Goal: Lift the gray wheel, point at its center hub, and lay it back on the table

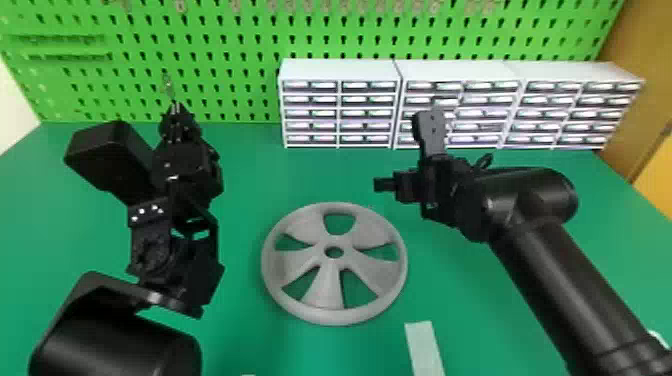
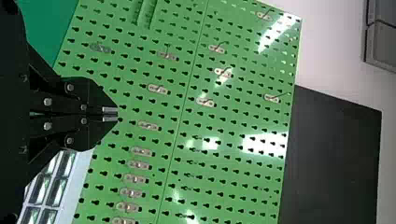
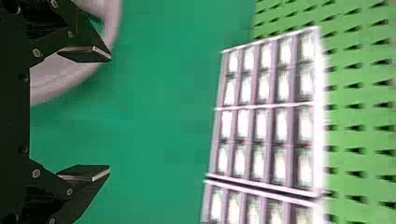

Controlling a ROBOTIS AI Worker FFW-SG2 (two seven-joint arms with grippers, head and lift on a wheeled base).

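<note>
Okay so the gray wheel is lying flat on the green table, in front of the white drawer units, and nothing's touching it. My read is the wheel's been laid back and the arms are withdrawing, though honestly a wheel lying flat could just as well mean it hasn't been lifted yet, and I can't tell which from this. The right gripper is spread wide with nothing between its fingers, up near the wheel's far right side but apart from it. The left gripper is pinched together, empty, aimed at the green pegboard (kinda makes a decent pointer like that, lol). If it's the lift, I'd say next the right one has to come down and get one finger on each side of the rim, then clamp before raising anything. Gripping a wide thing like that on one edge, I'd expect it to tip or twist, so go slow. Then the left tip needs to line up with the center hub without poking it, and after that the wheel goes down flat before the right side lets go.
</note>
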